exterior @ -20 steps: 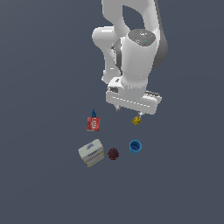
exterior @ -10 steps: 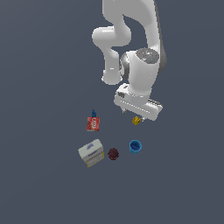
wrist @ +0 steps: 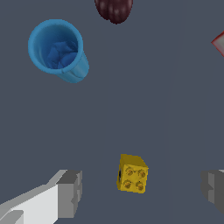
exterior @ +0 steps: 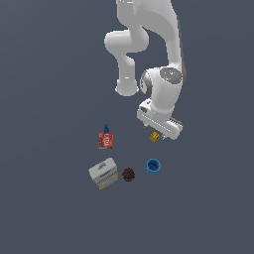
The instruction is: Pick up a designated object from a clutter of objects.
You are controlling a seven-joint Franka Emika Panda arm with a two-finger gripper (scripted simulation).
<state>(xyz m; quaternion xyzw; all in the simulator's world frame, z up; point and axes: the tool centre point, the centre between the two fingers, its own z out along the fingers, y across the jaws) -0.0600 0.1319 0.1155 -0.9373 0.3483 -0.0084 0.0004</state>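
Observation:
The designated object is a tiny yellow-gold studded block [wrist: 131,173] on the grey floor. In the wrist view it lies between my two fingertips [wrist: 70,194], which stand wide apart and do not touch it. In the exterior view the block [exterior: 155,136] shows just under my hand, and my gripper [exterior: 158,134] is open above it. The rest of the clutter lies nearby: a blue cup [exterior: 153,166] [wrist: 58,49], a dark red bumpy ball [exterior: 128,174] [wrist: 114,9], a white box [exterior: 103,173], and a red packet with a blue top [exterior: 105,139].
The arm's white body [exterior: 161,94] hangs over the block from the far side. The corner of the red packet [wrist: 219,43] shows at the edge of the wrist view. The floor is plain grey.
The hand has dropped lower and shifted slightly toward the exterior view's right, settling over the yellow block. The clutter has not moved.

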